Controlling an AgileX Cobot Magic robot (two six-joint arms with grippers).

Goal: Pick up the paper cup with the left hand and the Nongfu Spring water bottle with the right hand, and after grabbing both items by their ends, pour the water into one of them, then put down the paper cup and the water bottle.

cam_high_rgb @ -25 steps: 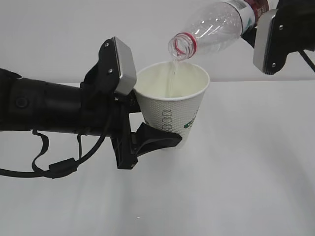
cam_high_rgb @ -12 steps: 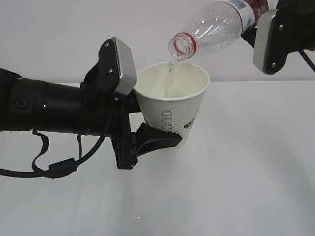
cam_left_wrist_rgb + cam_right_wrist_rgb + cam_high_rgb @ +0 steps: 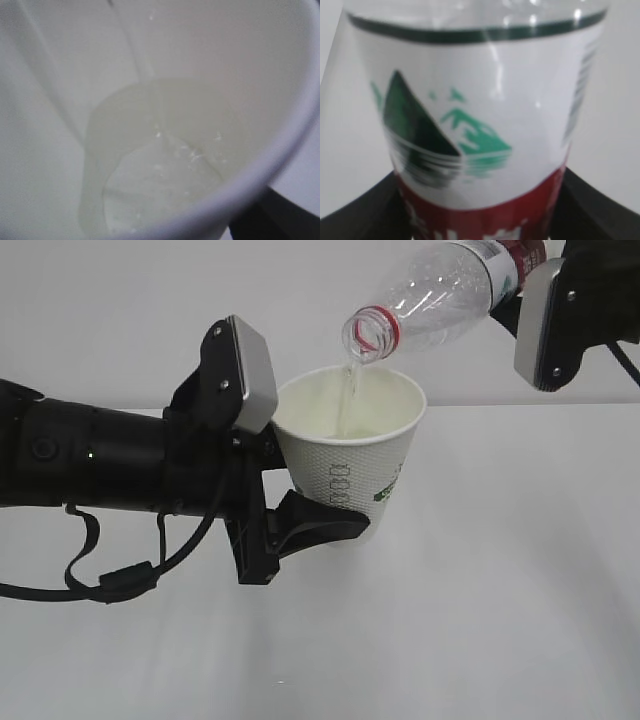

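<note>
exterior view: near object height, looking level across the white table (image 3: pixel 500 620) toward a plain wall, both arms in frame at middle range.
left wrist view: very close, angled down into the paper cup (image 3: pixel 280 150); its cream inside and the water (image 3: pixel 160 185) fill the frame.
right wrist view: very close, blurred, facing the label of the nongfu spring water bottle (image 3: pixel 475 125).
shared: exterior and left wrist both show the cup; exterior and right wrist both show the bottle.

A plain white table (image 3: pixel 480 620) meets a white wall (image 3: pixel 120 300).
</note>
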